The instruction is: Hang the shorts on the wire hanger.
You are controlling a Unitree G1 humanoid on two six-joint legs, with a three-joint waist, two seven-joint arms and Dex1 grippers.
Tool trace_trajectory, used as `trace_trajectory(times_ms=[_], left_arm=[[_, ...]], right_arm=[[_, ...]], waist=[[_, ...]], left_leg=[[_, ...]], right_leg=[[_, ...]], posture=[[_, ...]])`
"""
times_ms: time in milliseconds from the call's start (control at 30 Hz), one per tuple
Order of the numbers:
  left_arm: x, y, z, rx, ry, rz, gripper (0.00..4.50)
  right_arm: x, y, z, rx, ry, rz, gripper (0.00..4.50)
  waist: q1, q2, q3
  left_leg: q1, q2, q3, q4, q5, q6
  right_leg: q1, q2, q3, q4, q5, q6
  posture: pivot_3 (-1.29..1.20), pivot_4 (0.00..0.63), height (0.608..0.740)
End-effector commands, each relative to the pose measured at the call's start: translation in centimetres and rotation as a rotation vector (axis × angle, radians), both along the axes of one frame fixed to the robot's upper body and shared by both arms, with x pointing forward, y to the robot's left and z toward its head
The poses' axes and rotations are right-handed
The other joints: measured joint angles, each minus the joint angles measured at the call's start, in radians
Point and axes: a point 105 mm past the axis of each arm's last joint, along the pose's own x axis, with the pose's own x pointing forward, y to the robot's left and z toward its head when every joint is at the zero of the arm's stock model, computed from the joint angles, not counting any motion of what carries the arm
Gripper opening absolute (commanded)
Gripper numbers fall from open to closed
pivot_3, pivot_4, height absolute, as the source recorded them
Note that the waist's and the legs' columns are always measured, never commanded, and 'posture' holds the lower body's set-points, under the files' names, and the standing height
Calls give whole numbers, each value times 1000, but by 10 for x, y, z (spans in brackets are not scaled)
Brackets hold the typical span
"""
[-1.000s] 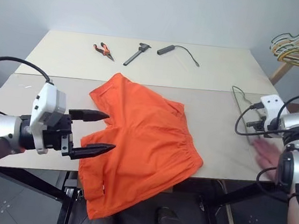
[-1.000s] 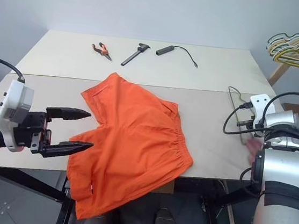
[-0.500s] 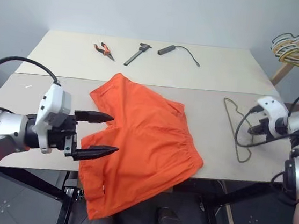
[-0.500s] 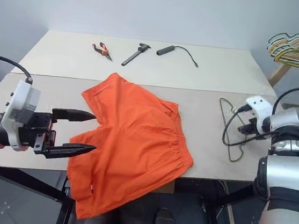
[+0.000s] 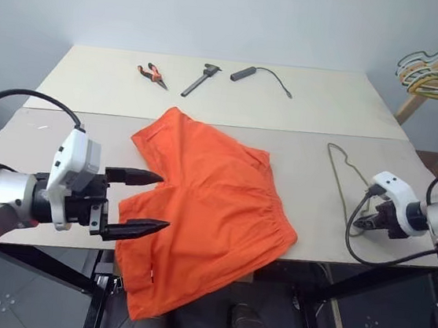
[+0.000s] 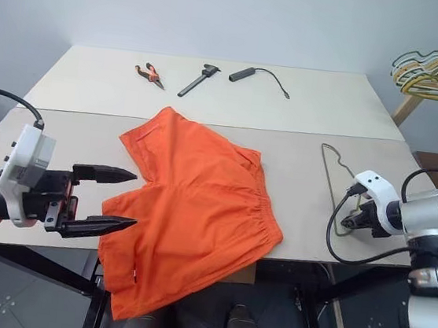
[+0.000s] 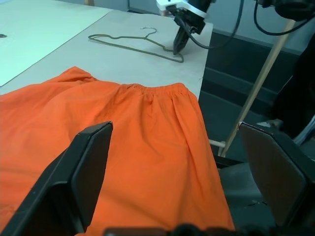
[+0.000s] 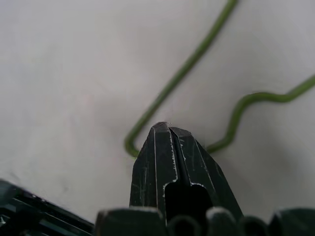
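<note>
Right gripper [image 8: 170,130], fingers pressed tight together, tips down at the wire hanger [image 6: 332,181], whether gripping it I cannot tell; the hanger lies flat near the table's [image 5: 311,115] right edge; left gripper [image 5: 145,201] spread wide, empty, hovering at the shorts' [image 5: 206,210] near-left edge; the shorts sprawl mid-table, one leg drooping over the front; pliers [image 5: 152,73] lie far back.

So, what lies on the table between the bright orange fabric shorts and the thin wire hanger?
Nothing: in the left eye view only bare pale tabletop separates the bright orange fabric shorts from the thin wire hanger.
</note>
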Motion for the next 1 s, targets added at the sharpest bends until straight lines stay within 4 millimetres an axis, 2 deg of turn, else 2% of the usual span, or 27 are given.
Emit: trace_trajectory(times_ms=[33,167,300,567,700,733,933,1000], left_arm=[[-6,-3,7,-3,-47,-15,4439],[-6,-3,6,-5,-42,-16,4439],[-4,-4,5,-7,-39,-16,4439],[-4,-4,5,-8,-38,-18,4439],[-4,-4,5,-9,-38,-21,4439],[-4,-4,6,-9,-38,-21,4439],[-2,-4,7,-10,-37,-29,4439],[0,-4,8,-12,-39,-35,4439]], right_arm=[[-7,9,24,25,-69,36,707],[-13,14,16,11,-47,42,1969],[-9,12,1,-43,-17,13,3198],[-6,6,-16,-84,44,-79,3198],[-8,6,-23,-109,65,-91,2376],[-10,8,-22,-99,70,-78,1943],[-16,11,-20,-151,54,-51,35],[-17,11,-19,-182,31,-46,35]], waist=[[4,0,0],[11,0,0],[17,0,0],[18,-1,0],[19,-1,0],[19,-1,1],[20,-1,1],[20,-1,1]], left_leg=[[0,0,0,0,0,0],[0,1,0,0,0,-1],[0,0,1,0,0,-1],[-1,0,1,0,0,-1],[-1,0,0,0,0,-1],[-1,0,0,0,0,-1],[-1,1,0,0,0,-1],[-1,1,0,0,-1,-1]], right_leg=[[0,0,0,0,0,0],[0,0,0,-1,0,0],[-1,0,0,-1,0,0],[-1,0,0,-1,0,0],[0,0,-1,-1,0,-1],[0,0,-1,-2,0,-1],[0,0,-1,-1,-1,-1],[-1,0,-2,-1,-1,-1]], posture=[[-13,126,740],[-19,131,740],[-20,135,740],[-20,138,740],[-22,140,740],[-22,140,740],[-45,141,740],[-59,140,740]])
